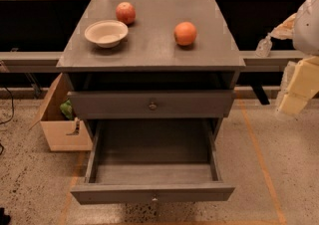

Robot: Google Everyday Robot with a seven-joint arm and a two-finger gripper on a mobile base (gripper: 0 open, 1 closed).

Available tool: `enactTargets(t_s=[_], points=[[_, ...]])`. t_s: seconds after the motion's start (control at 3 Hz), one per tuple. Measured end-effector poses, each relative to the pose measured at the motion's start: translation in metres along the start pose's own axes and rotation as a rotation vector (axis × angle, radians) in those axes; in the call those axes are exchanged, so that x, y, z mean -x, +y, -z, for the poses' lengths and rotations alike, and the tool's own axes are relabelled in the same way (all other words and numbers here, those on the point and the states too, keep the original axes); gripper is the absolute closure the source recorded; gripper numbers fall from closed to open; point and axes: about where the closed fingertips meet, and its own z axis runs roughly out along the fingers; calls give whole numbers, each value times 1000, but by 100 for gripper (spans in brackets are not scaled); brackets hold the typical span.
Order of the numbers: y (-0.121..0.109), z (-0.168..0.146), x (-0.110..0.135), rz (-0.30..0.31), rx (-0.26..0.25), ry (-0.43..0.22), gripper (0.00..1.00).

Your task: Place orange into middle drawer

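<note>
Currently one orange (185,33), one open middle drawer (124,192), hand (298,88) far right.

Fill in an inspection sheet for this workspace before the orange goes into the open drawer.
Surface: dark-grey wooden cabinet top, carrying three items.
Job's things: round bright-orange orange on the top's right side; wide dark-grey middle drawer pulled open, nothing inside.
Clutter: red-and-yellow apple; round cream bowl.
Grippers: pale gripper at the right edge, beside the cabinet, apart from the orange.
Cables: dark cable on the floor, far left.
Surroundings: open cardboard box left of the cabinet; speckled floor.
</note>
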Motion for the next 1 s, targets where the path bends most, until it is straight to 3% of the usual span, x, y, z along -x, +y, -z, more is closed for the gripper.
enactTargets(t_s=[0.33, 0.67, 1.0], points=[[0, 0, 0, 0, 0, 0, 0], [-13, -5, -3, -62, -28, -56, 0], [-54, -16, -9, -170, -86, -226, 0]])
